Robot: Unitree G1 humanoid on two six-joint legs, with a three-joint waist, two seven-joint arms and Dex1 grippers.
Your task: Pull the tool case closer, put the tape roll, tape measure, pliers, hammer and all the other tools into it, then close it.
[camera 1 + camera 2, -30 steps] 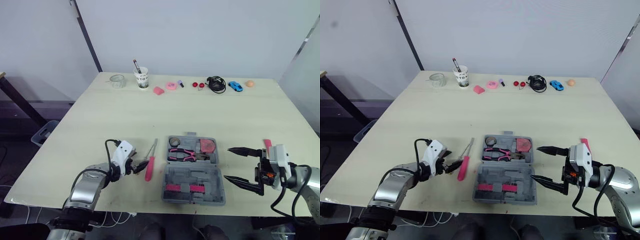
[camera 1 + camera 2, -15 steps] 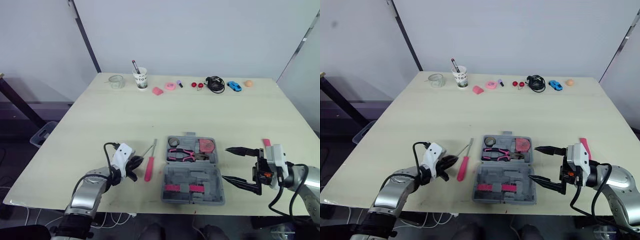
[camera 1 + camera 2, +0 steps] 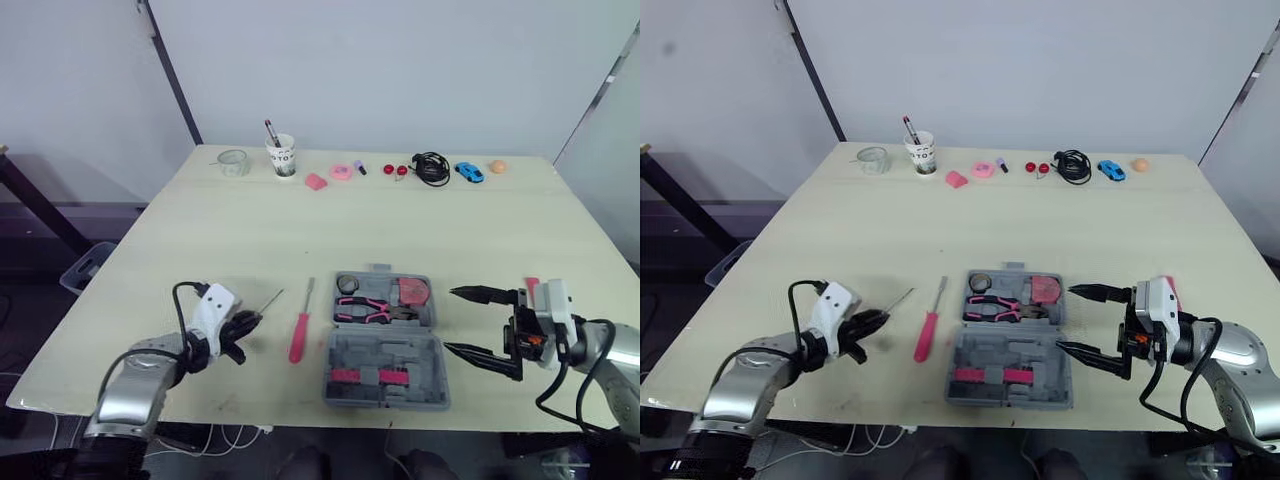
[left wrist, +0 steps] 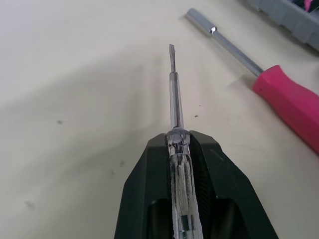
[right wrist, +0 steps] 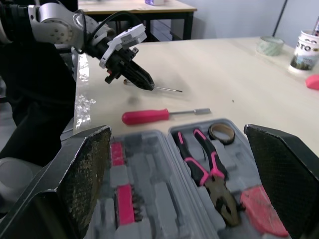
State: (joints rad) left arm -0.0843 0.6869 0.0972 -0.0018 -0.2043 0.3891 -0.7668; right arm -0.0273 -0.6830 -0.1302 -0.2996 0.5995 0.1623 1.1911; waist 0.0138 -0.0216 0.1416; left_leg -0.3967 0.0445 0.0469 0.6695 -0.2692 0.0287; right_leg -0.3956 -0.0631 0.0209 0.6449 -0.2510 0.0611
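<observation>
The grey tool case (image 3: 392, 353) lies open near the table's front edge. Its far half holds the pink-handled pliers (image 3: 372, 310), a tape roll (image 3: 348, 285) and a red tape measure (image 3: 414, 292). A pink screwdriver (image 3: 298, 338) lies on the table left of the case. Further left, my left gripper (image 3: 242, 323) is shut on a small clear-handled screwdriver (image 4: 175, 107), whose shaft points towards the case. My right gripper (image 3: 450, 320) stands wide open at the case's right side, nothing between its fingers. A pink tool (image 3: 533, 286) shows partly behind my right wrist.
Along the far edge stand a glass jar (image 3: 233, 162), a paper cup with a pen (image 3: 284, 155), small pink items (image 3: 329, 176), a black cable (image 3: 432, 167), a blue toy car (image 3: 469, 171) and an orange ball (image 3: 497, 166).
My left gripper has moved left, away from the pink screwdriver, carrying the small clear screwdriver. My right gripper has stayed open in nearly the same place.
</observation>
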